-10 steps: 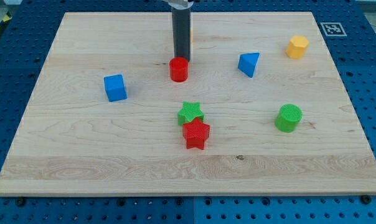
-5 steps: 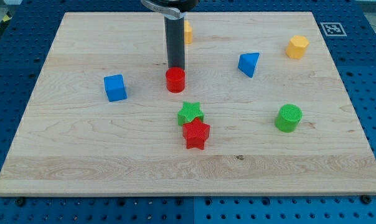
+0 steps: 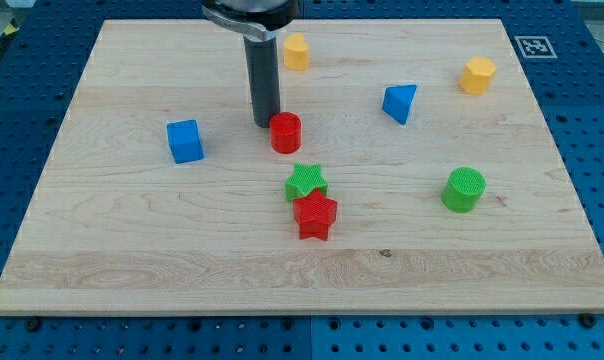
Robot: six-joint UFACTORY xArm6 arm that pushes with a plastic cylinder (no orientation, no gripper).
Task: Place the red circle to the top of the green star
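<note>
The red circle (image 3: 286,133) stands on the wooden board, up and slightly left of the green star (image 3: 306,182). A small gap lies between them. My tip (image 3: 265,123) is at the red circle's upper left, touching or nearly touching its side. The dark rod rises from there to the view's top. A red star (image 3: 315,215) sits against the green star's lower right.
A blue cube (image 3: 185,141) is at the left. A blue triangular block (image 3: 400,103) is at the right of the red circle. A yellow block (image 3: 296,51) and a yellow hexagon (image 3: 477,75) are near the top. A green cylinder (image 3: 464,189) is at the right.
My tip has moved left and down, from straight above the red circle to its upper left. The red circle has slid down towards the green star.
</note>
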